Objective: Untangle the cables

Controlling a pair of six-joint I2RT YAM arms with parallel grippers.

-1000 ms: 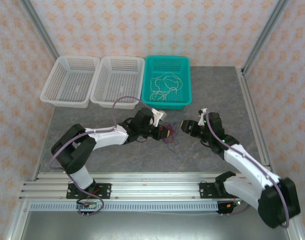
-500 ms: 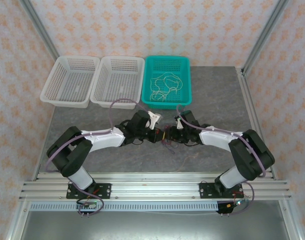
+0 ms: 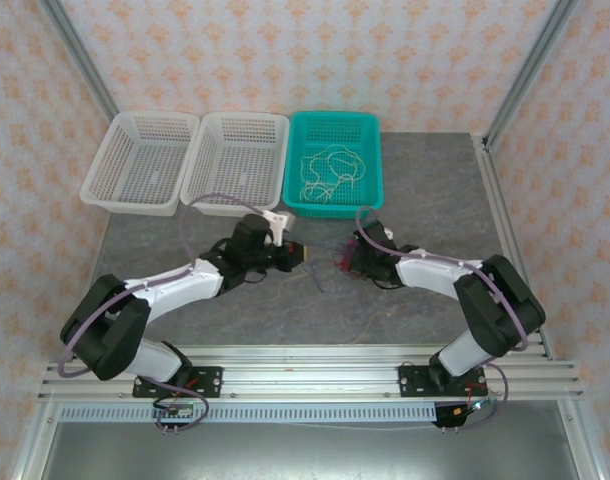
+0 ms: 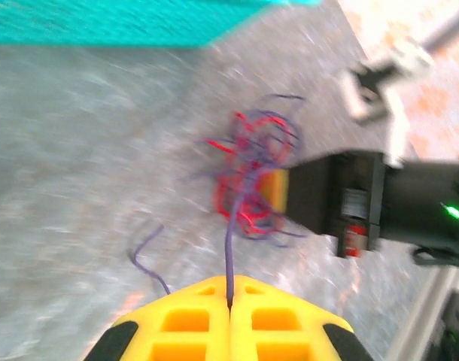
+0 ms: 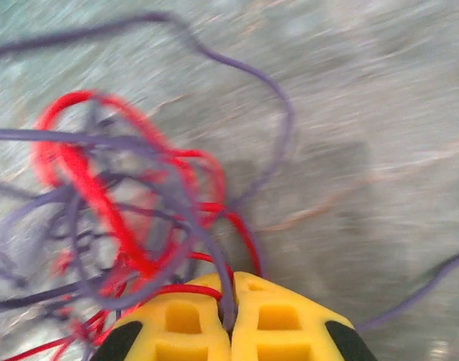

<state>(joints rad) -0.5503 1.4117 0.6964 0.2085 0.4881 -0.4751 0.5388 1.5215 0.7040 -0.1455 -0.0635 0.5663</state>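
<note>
While closed tight, the left gripper [image 4: 229, 299] pinches the thin dark purple cable [image 4: 227, 248]; at its 3 o'clock the right gripper [image 5: 231, 295] clamps that cable inside its knot with the thin red cable [image 5: 83, 197]. At 12 o'clock, thin cream-white cable [image 3: 330, 172] loops lie in the teal plastic basket [image 3: 335, 117].

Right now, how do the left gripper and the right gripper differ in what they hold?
The left gripper pinches one purple cable strand; the right gripper pinches the tangle, where purple and red cable bunch. The left gripper stands apart from the tangle, its strand stretched toward it; the right gripper sits against it. Both are shut.
</note>
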